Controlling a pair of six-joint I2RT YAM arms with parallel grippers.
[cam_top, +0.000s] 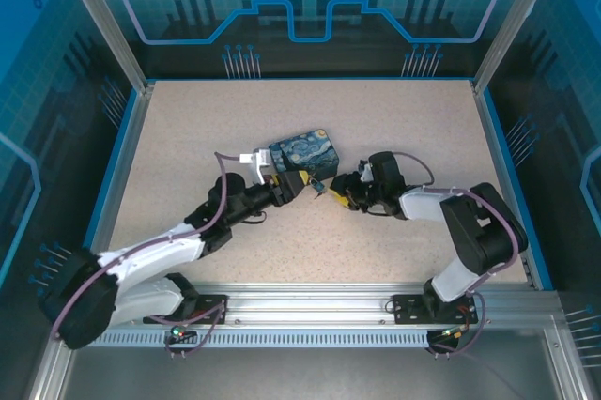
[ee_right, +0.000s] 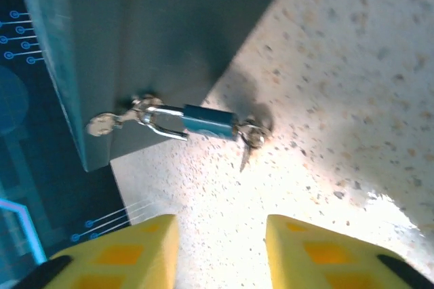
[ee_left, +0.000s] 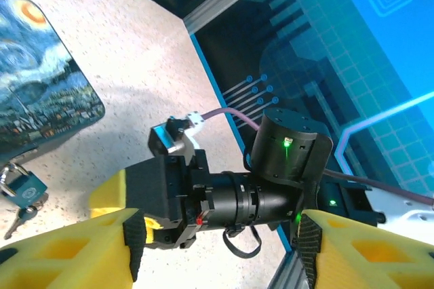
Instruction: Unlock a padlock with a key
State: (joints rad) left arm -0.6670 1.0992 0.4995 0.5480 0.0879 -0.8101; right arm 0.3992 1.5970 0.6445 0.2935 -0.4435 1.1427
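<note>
Hard to make out: in the top view the padlock (ee_right: 207,123) is showing as no more than a dark speck between the two wrists, and the key (ee_right: 252,136) is blurring into it. In the right wrist view the focus is soft, so whether the key is sitting in the keyhole cannot be told.

The table (cam_top: 394,137) (speckled beige, blue-edged) is carrying everything. The box (cam_top: 305,151), printed with a night sky, is lying near the middle of the table, slightly toward the far edge. Its side wall is falling in deep shadow in the right wrist view, and the left wrist view is cutting it off at the frame's left edge.

The right arm's wrist (ee_left: 271,167) is blocking much of the left wrist view, with green lamps glowing on it.

The left gripper (ee_left: 217,255) is standing released, its yellow fingers wide apart and grasping nothing. The right gripper (ee_right: 220,245) is likewise released, with bare table showing between its fingers, and it is pointing at the padlock from close by without touching it.

The padlock is resting on the table against the box's near side, its teal body lying flat and its silver shackle passing through the hasp (ee_right: 102,125). The key is lying at the body's other end, touching or just beside it.
</note>
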